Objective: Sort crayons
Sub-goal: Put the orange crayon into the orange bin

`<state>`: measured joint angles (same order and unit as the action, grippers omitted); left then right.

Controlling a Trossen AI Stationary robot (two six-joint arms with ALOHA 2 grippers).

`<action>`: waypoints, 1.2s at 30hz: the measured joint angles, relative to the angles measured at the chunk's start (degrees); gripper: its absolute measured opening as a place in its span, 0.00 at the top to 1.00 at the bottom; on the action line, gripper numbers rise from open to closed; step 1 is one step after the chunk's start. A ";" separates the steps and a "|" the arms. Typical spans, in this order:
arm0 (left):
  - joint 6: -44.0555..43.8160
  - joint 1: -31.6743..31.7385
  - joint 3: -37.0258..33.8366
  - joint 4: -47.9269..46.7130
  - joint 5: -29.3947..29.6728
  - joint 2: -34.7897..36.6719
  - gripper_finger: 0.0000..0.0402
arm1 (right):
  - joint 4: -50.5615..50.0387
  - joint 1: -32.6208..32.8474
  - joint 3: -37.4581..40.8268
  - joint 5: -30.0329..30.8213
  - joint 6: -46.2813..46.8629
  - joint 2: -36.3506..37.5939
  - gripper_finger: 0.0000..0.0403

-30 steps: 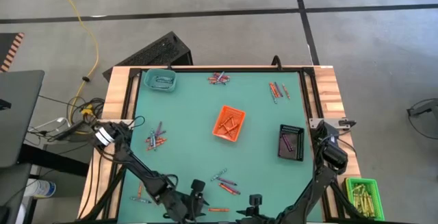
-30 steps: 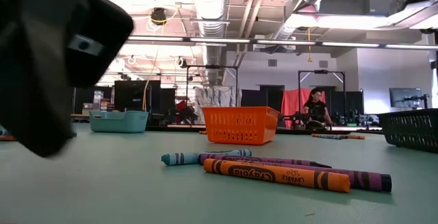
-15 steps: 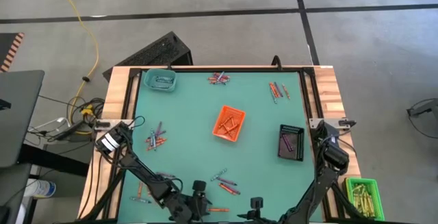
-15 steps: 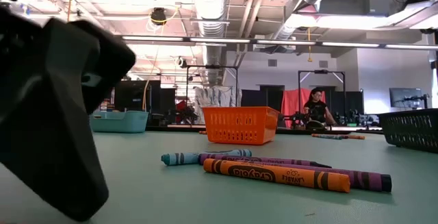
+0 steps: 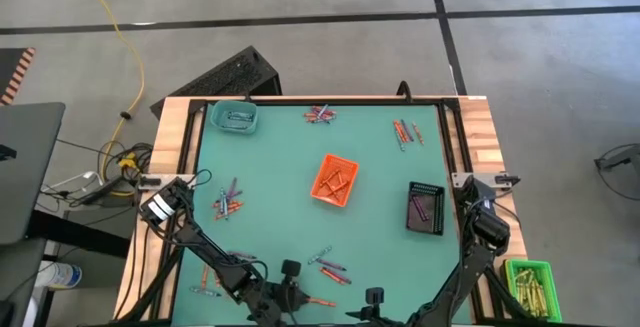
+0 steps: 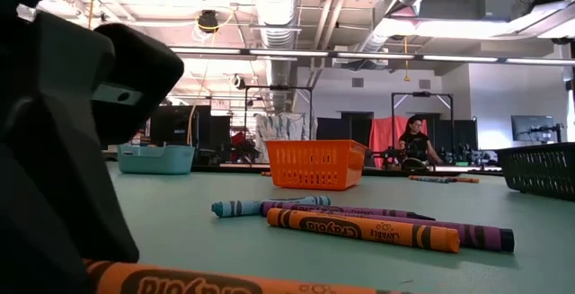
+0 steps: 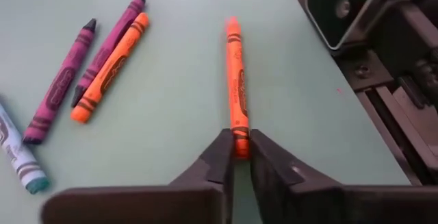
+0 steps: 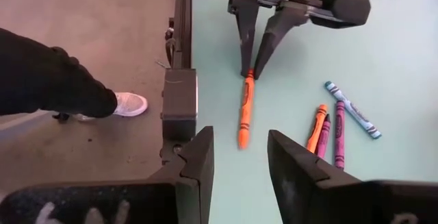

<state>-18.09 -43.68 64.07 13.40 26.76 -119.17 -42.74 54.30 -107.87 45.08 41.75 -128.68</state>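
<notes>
Lying pinched in left pincer (image 7: 237, 157): orange crayon (image 7: 236, 80)

A: Where is there room to pass?
B: Bare mat lies between the orange basket (image 5: 334, 180) and the teal tray (image 5: 233, 117).
A: And in the way?
B: 4 loose crayons (image 7: 89, 66) beside the left gripper (image 7: 236, 157), which pinches an orange crayon (image 7: 237, 80).

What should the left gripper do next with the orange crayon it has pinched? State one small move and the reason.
Probably lift straight up. The left gripper has shut on one end of the orange crayon, which lies flat on the table; raising it clears the surface before carrying toward the orange tray.
</notes>
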 joint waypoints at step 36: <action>16.05 17.19 -0.11 -16.63 17.90 15.92 0.99 | -16.58 0.61 0.02 4.82 9.28 0.00 0.70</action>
<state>-2.04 -26.49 63.96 -3.23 44.66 -103.25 -59.32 54.92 -107.85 49.90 51.03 -128.68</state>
